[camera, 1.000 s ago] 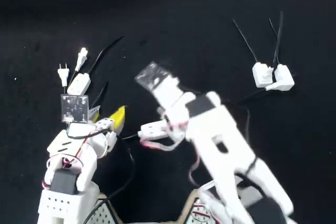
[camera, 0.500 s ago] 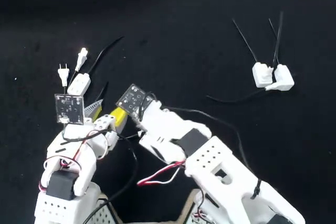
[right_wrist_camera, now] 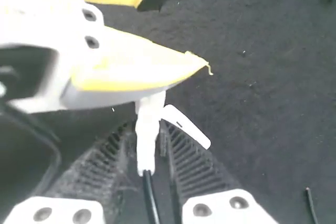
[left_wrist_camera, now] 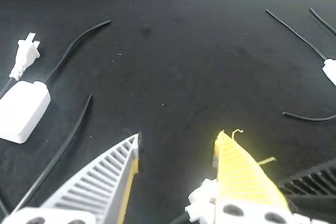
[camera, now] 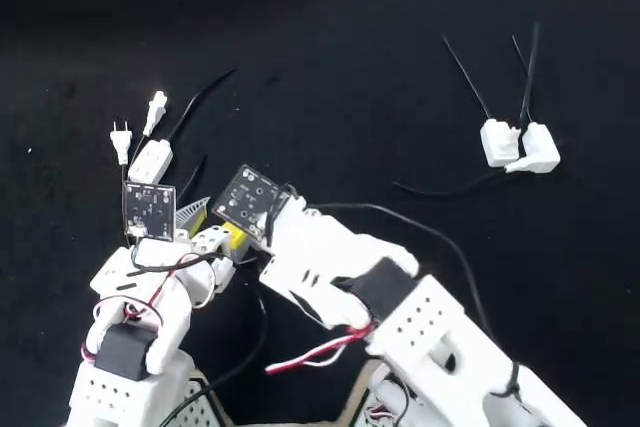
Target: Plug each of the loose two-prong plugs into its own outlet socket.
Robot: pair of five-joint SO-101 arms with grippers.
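Right gripper (right_wrist_camera: 149, 125): clamped on a white plug (right_wrist_camera: 147, 145), held lengthwise between the dark ribbed fingers (right_wrist_camera: 189, 166). The cord (right_wrist_camera: 149, 198) trails back toward the wrist, so the prong end should face forward. The prongs themselves cannot be made out; a small white tab beside the plug may be one.

Left gripper (left_wrist_camera: 176, 145): jaws apart, nothing between them.

Key relation: the right arm lies across toward the left arm, and the plug's tip sits just under the left gripper's yellow jaw. It appears to be on that jaw's outer side, not in the gap (the right wrist view is crowded here, so this is a judgement).

Socket (camera: 150, 159): white block on the black table (camera: 330, 67), just beyond the left gripper, with two loose plugs (camera: 120, 137) at its far end. The plug's long axis points roughly that way. The left arm is nearer the socket but stands between it and the plug.

Two more white blocks (camera: 497, 142) lie well apart at the far right, touching each other.

Next move, as judged: clear the yellow jaw before going on to the socket.
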